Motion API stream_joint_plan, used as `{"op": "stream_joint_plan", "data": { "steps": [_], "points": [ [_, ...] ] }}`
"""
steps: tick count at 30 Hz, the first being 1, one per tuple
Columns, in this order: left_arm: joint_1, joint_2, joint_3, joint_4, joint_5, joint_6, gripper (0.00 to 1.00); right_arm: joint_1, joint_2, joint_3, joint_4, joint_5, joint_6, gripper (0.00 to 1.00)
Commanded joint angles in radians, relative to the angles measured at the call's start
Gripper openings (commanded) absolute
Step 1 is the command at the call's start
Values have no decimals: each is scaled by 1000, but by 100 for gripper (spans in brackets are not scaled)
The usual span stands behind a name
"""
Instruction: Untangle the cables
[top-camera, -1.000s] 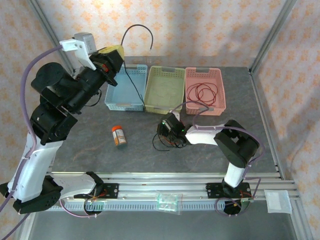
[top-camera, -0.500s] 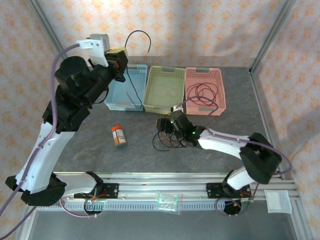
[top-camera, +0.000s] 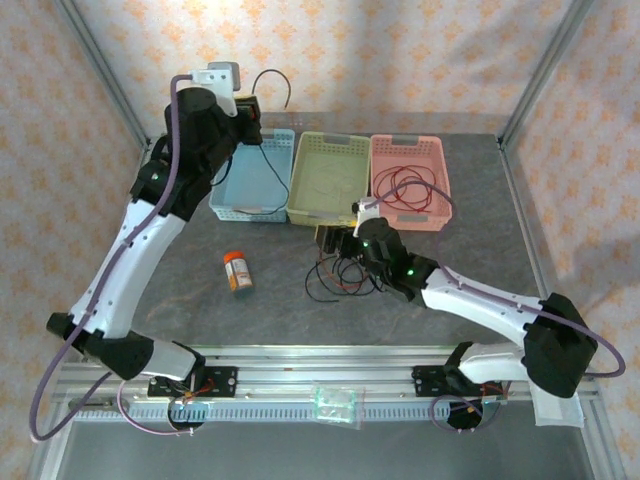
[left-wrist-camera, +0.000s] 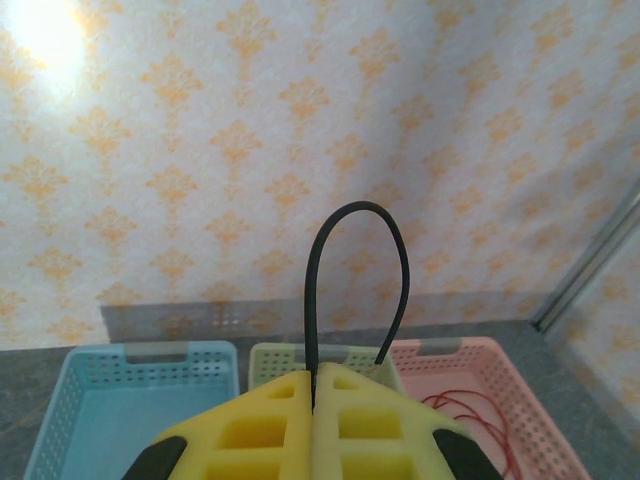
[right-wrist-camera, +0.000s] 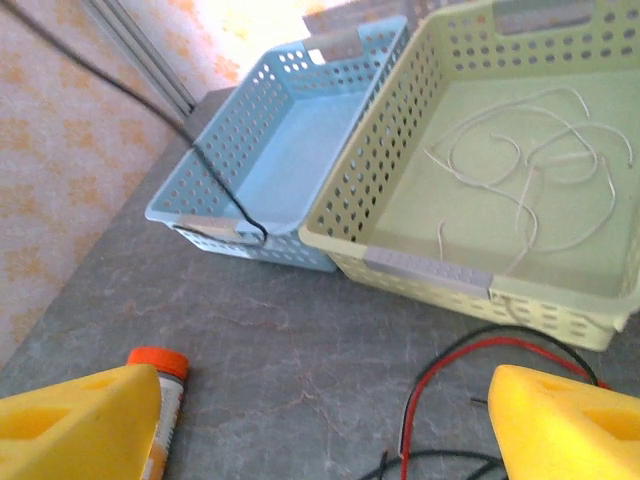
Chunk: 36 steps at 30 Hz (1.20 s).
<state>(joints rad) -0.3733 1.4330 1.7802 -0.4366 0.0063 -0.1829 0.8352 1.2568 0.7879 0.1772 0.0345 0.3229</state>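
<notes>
Pinching thin black cable (left-wrist-camera: 355, 205), my left gripper (left-wrist-camera: 313, 375) closed; right gripper (right-wrist-camera: 325, 400) spread wide. Risk: pulling snags cable on blue perforated plastic basket (right-wrist-camera: 225, 135) rim.

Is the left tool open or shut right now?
Shut: on the left tool the yellow pads meet, pinching the black cable that loops up between them.

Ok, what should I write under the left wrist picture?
The left hand pinches a black cable looping upward; a blue basket, a green basket and a pink basket sit beyond.
</notes>
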Motion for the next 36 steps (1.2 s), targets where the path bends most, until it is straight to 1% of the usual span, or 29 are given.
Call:
{"op": "stream_joint_plan", "data": {
  "steps": [1, 5, 9, 12, 16, 21, 29, 36],
  "points": [
    [35, 38, 57, 46, -11, 25, 0, 4, -14, 75, 67, 18, -66, 85],
    [76, 114, 127, 58, 19, 30, 0, 3, 10, 129, 65, 1, -92, 85],
    [103, 185, 245, 45, 52, 30, 0, 3, 20, 143, 62, -5, -86, 85],
    [105, 205, 319, 44, 85, 33, 0, 3, 12, 132, 66, -2, -78, 84],
    [105, 195, 345, 80, 120, 28, 0, 4, -9, 107, 87, 11, -71, 84],
    [111, 216, 389, 84, 101, 45, 0, 4, -12, 121, 81, 18, -78, 84],
    [125, 287, 493, 79, 119, 39, 0, 4, -17, 160, 68, 14, -89, 84],
    [137, 351, 499, 93, 104, 46, 0, 3, -10, 193, 46, 22, -90, 84]
  ]
}}
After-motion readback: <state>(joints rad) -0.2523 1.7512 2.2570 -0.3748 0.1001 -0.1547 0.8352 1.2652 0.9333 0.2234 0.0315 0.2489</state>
